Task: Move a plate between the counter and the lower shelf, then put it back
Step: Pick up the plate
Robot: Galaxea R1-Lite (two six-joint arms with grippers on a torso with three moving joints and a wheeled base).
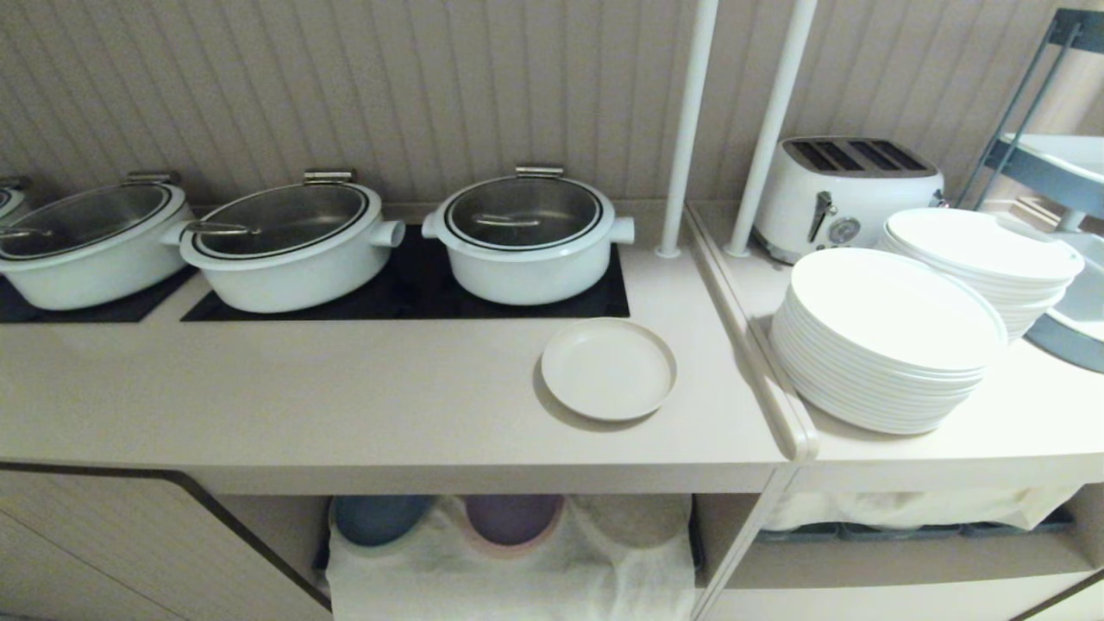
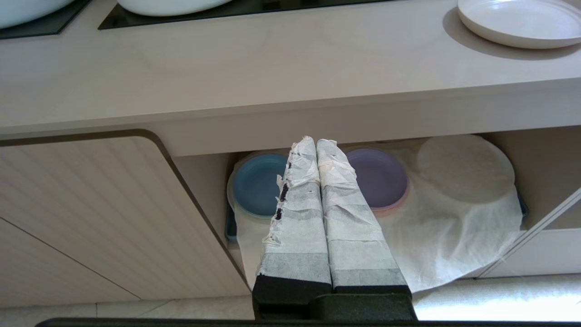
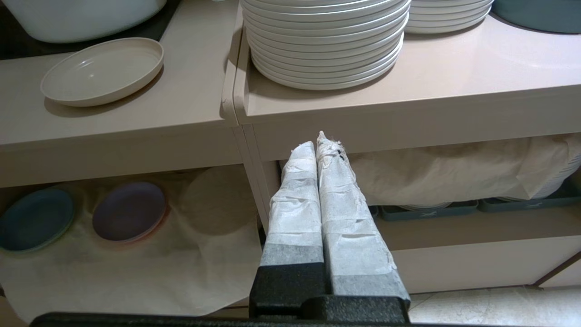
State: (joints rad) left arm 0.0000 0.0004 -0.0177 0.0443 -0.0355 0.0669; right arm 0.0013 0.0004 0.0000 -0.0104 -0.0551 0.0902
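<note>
The small cream plate (image 1: 608, 369) lies flat on the beige counter (image 1: 345, 388), just in front of the black hob panel (image 1: 405, 293) and the rightmost white pot (image 1: 526, 237). Nothing touches it. Below the counter, the lower shelf (image 2: 454, 236) is open and covered with a crinkled white cloth (image 2: 445, 240). On this cloth rest a blue plate (image 2: 256, 184) and a purple plate (image 2: 379, 177). Beside the purple one there is a round bare spot on the cloth, which looks like the free place for the cream plate.

The left gripper (image 2: 316, 144) has its two wrapped fingers pressed together and holds nothing. It hangs low in front of the shelf opening. The right gripper (image 3: 317, 145) is also closed and empty. It hangs before the post between the two bays, under the stack of large white plates (image 3: 324, 41).

I judge that the task is at its very beginning or its very end; the pictures alone cannot decide which. If it is the beginning, everything is left to do: to grasp the plate, lower it to the shelf, and bring it back.
</note>
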